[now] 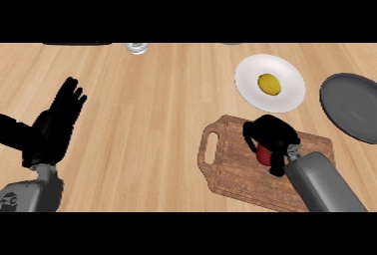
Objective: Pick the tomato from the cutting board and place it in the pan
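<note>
The right hand (271,133) is curling round the red tomato (263,155) on the board (230,169) — the pan (352,105) is sitting near, the left hand (55,122) resting open.

A light wooden counter (154,114) fills the whole view. Its grain runs front to back. The light falls evenly.

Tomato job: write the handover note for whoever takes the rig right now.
Right hand: curled round the tomato, over the cutting board.
Left hand: open, resting at the left, fingers up.
Pan: at the right edge, holds nothing visible.
White plate with a yellow item lies beyond the board, left of the pan.
Done: grasp.
Left: carry the tomato right to the pan and release.
</note>
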